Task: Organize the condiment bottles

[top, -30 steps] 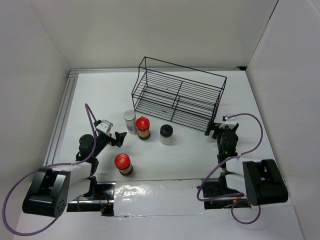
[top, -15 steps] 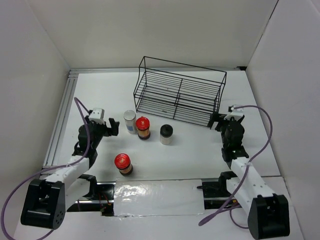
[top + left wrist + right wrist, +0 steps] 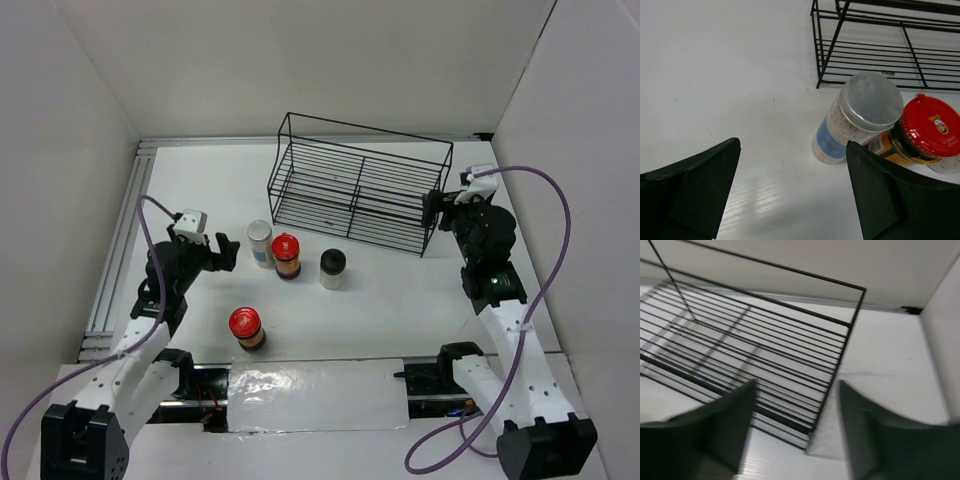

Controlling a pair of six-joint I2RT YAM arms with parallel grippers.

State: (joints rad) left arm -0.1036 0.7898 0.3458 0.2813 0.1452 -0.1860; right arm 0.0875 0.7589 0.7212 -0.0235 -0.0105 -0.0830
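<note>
Four condiment bottles stand in front of the wire rack [image 3: 360, 190]. They are a pale-capped jar with a blue label [image 3: 260, 243] [image 3: 860, 117], a red-capped jar [image 3: 286, 255] [image 3: 925, 132] touching it, a black-capped whitish jar [image 3: 332, 268], and a second red-capped jar [image 3: 246, 328] nearer the bases. My left gripper [image 3: 222, 252] [image 3: 792, 145] is open, empty, and just left of the pale-capped jar. My right gripper [image 3: 436, 208] [image 3: 797, 385] hovers at the rack's right end. Its fingers are apart, with the rack's corner post [image 3: 832, 390] beyond them.
White walls close in the table on the left, back and right. A metal rail [image 3: 125, 230] runs along the left side. Purple cables loop from both arms. A shiny foil strip [image 3: 310, 385] lies between the bases.
Both arms have risen. The right gripper moved up along the rack's right end and its fingers drew closer together. The left gripper rose slightly beside the pale-capped jar. The rack turned a little.
</note>
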